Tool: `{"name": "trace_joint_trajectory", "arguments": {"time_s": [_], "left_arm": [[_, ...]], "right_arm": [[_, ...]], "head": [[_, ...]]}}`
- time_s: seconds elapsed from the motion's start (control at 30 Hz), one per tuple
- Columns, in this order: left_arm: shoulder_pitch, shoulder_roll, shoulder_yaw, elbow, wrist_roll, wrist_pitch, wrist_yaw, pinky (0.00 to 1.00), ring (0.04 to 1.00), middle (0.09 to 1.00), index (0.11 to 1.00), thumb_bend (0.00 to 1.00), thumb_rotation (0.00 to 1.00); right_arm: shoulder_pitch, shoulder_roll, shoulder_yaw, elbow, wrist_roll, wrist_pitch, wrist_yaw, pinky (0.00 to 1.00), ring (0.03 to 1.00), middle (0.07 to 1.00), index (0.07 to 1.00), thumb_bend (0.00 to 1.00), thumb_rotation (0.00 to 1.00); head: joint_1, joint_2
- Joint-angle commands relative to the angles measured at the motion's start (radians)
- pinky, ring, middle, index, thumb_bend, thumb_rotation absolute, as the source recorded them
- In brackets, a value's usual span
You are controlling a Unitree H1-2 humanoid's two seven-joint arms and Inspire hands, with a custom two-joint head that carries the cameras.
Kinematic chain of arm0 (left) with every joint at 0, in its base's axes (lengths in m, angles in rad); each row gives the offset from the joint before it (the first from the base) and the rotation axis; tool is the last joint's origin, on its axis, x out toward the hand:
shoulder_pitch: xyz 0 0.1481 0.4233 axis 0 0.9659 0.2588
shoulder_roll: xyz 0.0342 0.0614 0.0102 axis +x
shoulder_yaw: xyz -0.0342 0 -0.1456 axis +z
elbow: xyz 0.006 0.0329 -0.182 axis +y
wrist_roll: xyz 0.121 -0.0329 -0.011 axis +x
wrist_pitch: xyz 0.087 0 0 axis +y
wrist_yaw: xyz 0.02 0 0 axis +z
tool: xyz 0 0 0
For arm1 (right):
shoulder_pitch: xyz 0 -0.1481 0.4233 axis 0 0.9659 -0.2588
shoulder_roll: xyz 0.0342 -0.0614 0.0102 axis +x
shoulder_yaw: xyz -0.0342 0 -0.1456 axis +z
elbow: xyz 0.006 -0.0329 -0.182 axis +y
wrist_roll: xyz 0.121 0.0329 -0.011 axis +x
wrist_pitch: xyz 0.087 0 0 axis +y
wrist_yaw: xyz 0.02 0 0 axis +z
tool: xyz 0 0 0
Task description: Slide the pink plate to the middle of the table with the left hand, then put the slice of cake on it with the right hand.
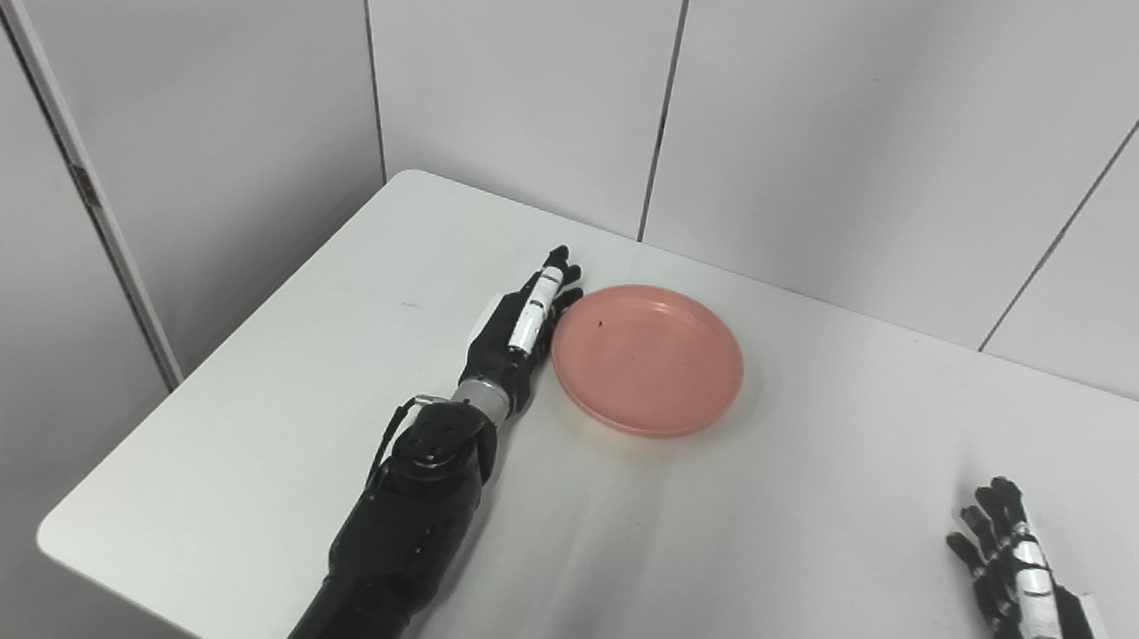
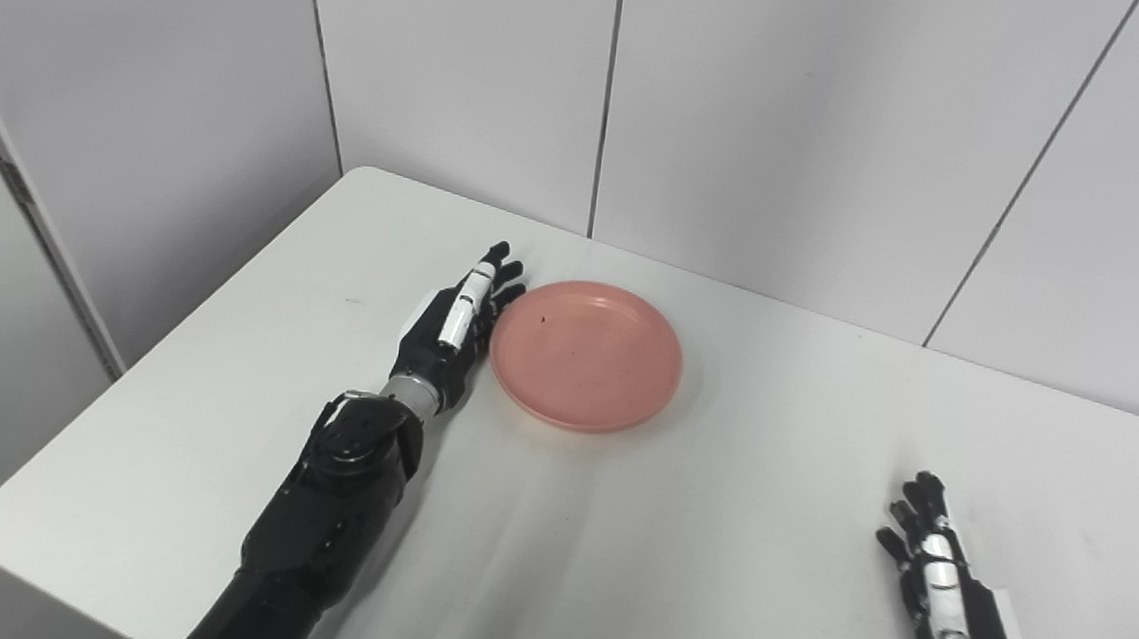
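Pink plate (image 1: 647, 360) lies toward the worktop's (image 1: 762, 574) far left edge. Left hand (image 1: 519, 331), fingers extended together, touches its left rim; the plate looks light, rigid and slippery, so push there. Right hand (image 1: 1026, 607) rests spread, empty.

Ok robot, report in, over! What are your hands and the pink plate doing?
Left hand open, flat against pink plate left rim. Right hand open, idle, near table edge. Plate empty; cake barely in view. Path clear.
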Motion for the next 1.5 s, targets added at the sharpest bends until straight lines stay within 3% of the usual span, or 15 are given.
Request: {"name": "trace_joint_trajectory", "arguments": {"time_s": [0.0,0.3,0.73,0.97,1.47], "left_arm": [[0.006,-0.032,-0.028,-0.02,-0.021,0.03,-0.056,0.94,0.953,0.969,0.961,0.34,1.0],[0.046,-0.049,-0.044,-0.021,-0.053,0.035,-0.132,0.93,0.94,0.953,0.951,0.38,1.0],[0.105,-0.066,-0.1,-0.095,-0.036,0.038,-0.167,0.92,0.926,0.94,0.93,0.39,1.0],[0.15,-0.072,-0.114,-0.143,-0.058,0.07,-0.214,0.92,0.931,0.949,0.937,0.39,1.0],[0.174,-0.063,-0.117,-0.11,-0.061,0.04,-0.242,0.94,0.943,0.956,0.948,0.39,1.0]], "right_arm": [[0.018,0.007,0.015,-0.01,-0.02,0.041,-0.003,0.99,0.974,0.985,0.992,0.25,1.0],[0.019,0.028,0.042,-0.001,-0.067,0.026,-0.026,0.97,0.971,0.981,0.992,0.28,1.0],[0.022,0.055,0.061,-0.015,-0.116,0.053,-0.071,0.95,0.95,0.966,0.977,0.27,1.0],[0.024,0.067,0.074,-0.039,-0.132,0.079,-0.081,0.95,0.955,0.968,0.981,0.28,1.0],[0.025,0.081,0.088,-0.064,-0.185,0.123,-0.115,0.94,0.948,0.96,0.975,0.31,1.0]], "head": [[-0.021,0.001],[-0.128,-0.004],[-0.194,0.004],[-0.251,0.019],[-0.327,0.022]]}}
